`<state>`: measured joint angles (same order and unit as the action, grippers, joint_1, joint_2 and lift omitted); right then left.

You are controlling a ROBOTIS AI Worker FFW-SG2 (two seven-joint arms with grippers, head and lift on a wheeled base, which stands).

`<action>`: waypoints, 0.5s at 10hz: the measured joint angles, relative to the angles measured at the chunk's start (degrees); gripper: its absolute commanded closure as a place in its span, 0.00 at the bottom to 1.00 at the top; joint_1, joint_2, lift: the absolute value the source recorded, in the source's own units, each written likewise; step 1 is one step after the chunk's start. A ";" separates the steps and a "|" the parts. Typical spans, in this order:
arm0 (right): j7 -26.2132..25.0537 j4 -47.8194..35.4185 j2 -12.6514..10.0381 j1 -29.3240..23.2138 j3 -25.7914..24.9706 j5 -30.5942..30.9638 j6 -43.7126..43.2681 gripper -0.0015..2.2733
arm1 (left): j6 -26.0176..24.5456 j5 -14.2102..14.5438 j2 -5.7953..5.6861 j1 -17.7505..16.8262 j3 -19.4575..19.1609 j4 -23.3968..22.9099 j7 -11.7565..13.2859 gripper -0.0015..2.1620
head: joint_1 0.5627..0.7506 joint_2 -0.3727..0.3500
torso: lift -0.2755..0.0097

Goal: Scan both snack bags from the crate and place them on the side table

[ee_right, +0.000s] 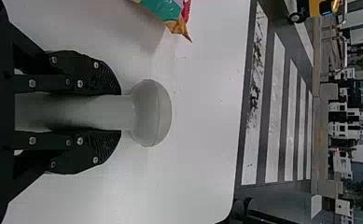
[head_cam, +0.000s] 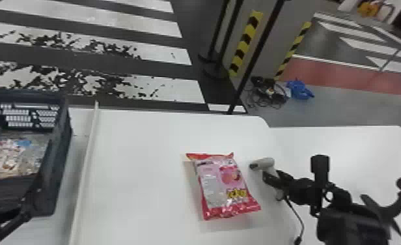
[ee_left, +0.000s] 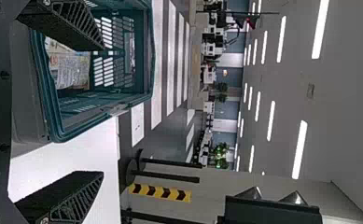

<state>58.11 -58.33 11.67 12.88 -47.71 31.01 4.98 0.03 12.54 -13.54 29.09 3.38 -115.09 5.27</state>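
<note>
L fingers released nr crate; R fingers gripping scanner by pink bag.

Taking the snack bag as the centre of the dial, with twelve pointing away from the robot, it lies on the table, and the crate sits at nine o'clock with packets in it. A raised strip runs between crate and bag. At two o'clock, near the bag, the scanner is in the right gripper. A second tabletop spreads between two and three, and cables lie on the floor at one o'clock
</note>
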 measured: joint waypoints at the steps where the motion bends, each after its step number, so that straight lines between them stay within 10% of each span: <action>1: -0.69 -1.02 -0.71 -0.36 -0.58 0.27 0.53 0.99 | 0.00 0.02 0.00 0.00 0.04 0.02 0.00 0.02 | 0.70 0.03 | 0.62; 5: -0.77 -18.31 -7.21 -4.91 -1.41 -1.05 9.94 0.99 | 0.00 -0.07 0.00 -0.02 0.38 -0.11 0.00 0.02 | 0.70 0.03 | 0.62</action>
<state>57.34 -76.65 4.46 7.97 -49.12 29.97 14.92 0.04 12.48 -13.53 29.07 3.76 -115.20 5.27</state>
